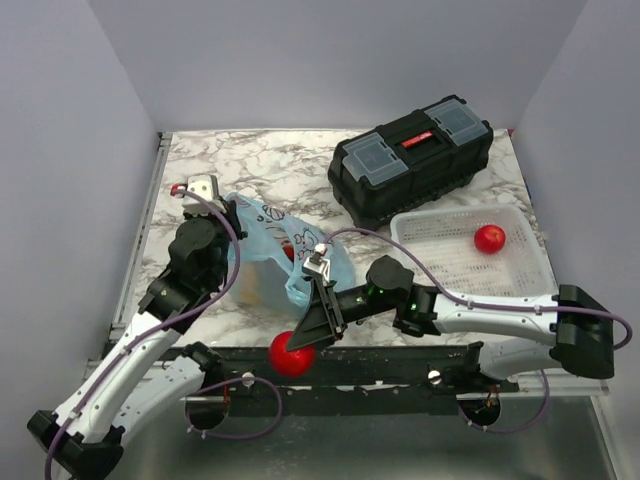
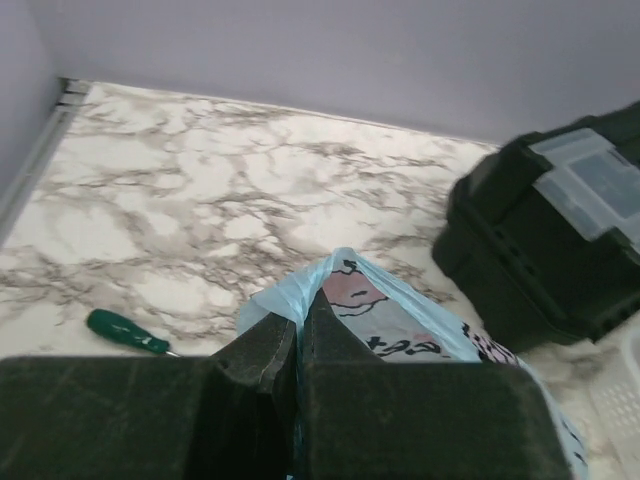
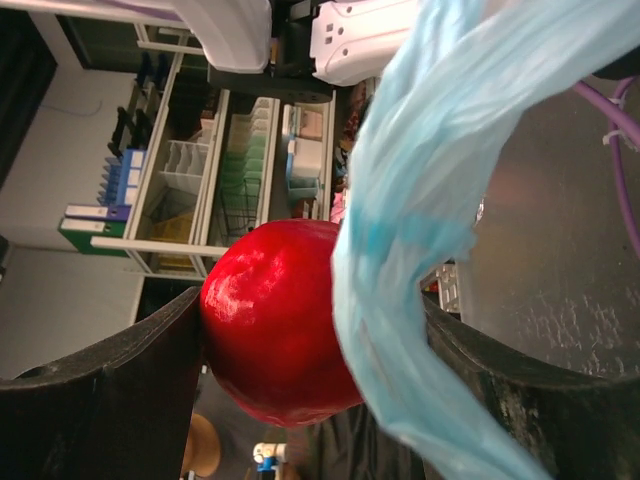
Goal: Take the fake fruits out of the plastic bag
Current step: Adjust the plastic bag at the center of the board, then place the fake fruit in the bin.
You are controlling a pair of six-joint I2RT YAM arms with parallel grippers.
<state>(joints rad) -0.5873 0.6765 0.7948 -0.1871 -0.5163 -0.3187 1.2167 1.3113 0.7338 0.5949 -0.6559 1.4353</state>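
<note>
Closest of all, the right hand has its two fingers spread to the width of a red fruit and pressed against it on both sides; a strip of the light-blue plastic bag drapes across the fruit on one finger's side, and whether it is pinched there I cannot tell; from above, this hand and its fruit sit at the near edge of the desk, just in front of the bag; the left hand, at the bag's far side, is all but closed, nipping the bag's upper edge; a second red fruit shows in the bag's mouth, between the two hands; to the right hand's right stands a white basket holding a third red fruit, with a black toolbox beyond it; a green screwdriver lies just left of the left hand's fingers in its own view.
</note>
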